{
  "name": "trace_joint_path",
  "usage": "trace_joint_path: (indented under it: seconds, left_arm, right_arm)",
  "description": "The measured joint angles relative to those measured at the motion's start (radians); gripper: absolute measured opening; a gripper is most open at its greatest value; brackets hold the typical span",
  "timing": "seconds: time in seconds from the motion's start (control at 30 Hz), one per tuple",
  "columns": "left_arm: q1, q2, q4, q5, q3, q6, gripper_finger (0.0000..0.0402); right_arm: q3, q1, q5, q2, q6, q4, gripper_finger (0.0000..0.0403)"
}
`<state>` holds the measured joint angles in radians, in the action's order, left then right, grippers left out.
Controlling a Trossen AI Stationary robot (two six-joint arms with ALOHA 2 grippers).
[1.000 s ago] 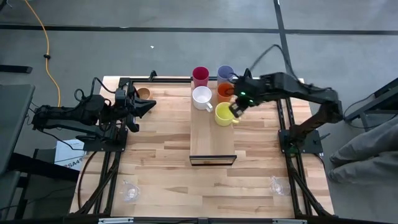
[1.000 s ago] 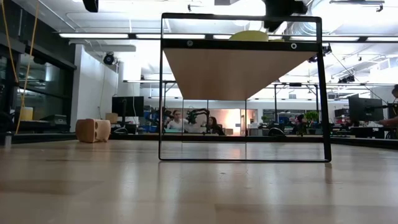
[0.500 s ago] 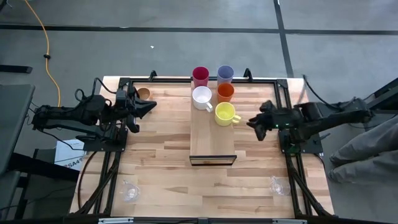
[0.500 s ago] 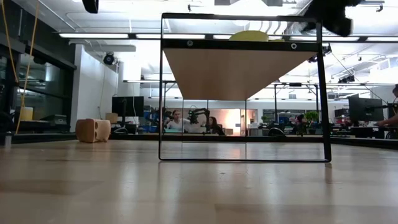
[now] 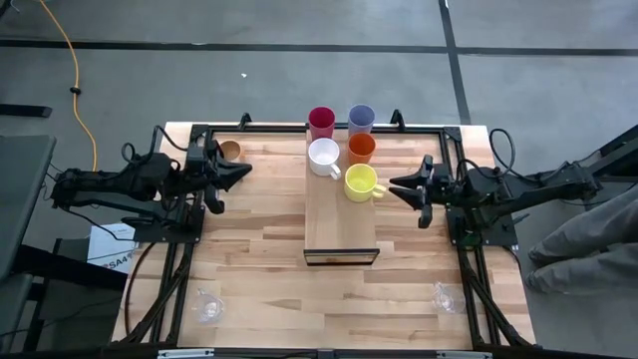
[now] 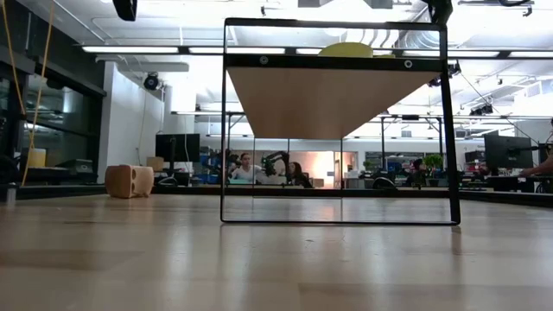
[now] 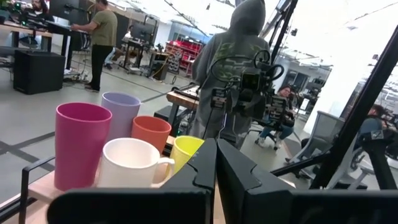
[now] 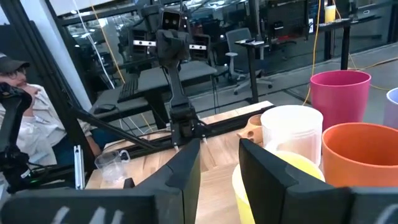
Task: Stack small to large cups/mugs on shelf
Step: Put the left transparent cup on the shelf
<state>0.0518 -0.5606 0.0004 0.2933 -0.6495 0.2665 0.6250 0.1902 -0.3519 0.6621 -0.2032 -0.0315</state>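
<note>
Two grippers face each other across the shelf (image 5: 340, 214), each arm stretched low and level from its side of the table. The right gripper (image 5: 401, 188) stands with fingers apart, empty, just beside the yellow mug (image 5: 360, 182) without touching it. The left gripper (image 5: 242, 174) has its fingers pressed together, holding nothing, near the tan wooden cup (image 5: 230, 150) at the table's far left. On the shelf's far end stand the crimson tumbler (image 5: 321, 122), lavender tumbler (image 5: 361, 119), white mug (image 5: 323, 156) and orange tumbler (image 5: 361, 149). Clear glasses (image 5: 207, 305) sit at the near corners.
</note>
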Motion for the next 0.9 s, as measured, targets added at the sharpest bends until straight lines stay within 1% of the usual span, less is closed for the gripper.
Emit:
trace_joint_path:
  seconds: [0.27,0.37,0.47,0.7,0.9]
  left_arm:
    - [0.000,0.000,-0.012,-0.001,0.000,-0.021,0.0001]
    - [0.000,0.000,-0.012,0.002,0.000,-0.033,0.0009]
    - [0.000,0.000,-0.012,0.003,0.000,-0.034,0.0033]
    - [0.000,0.000,-0.011,0.006,0.000,-0.035,0.0114]
    - [0.000,-0.002,-0.011,0.006,0.000,-0.034,0.0170]
  right_arm:
    - [0.000,0.000,0.000,-0.001,0.002,-0.002,0.0101]
    - [0.000,0.000,0.001,-0.001,0.002,-0.002,0.0101]
    - [0.000,0.000,0.001,-0.001,-0.002,-0.002,0.0101]
    - [0.001,0.000,0.002,-0.001,-0.005,-0.001,0.0101]
    - [0.002,0.000,0.002,-0.001,-0.005,-0.001,0.0101]
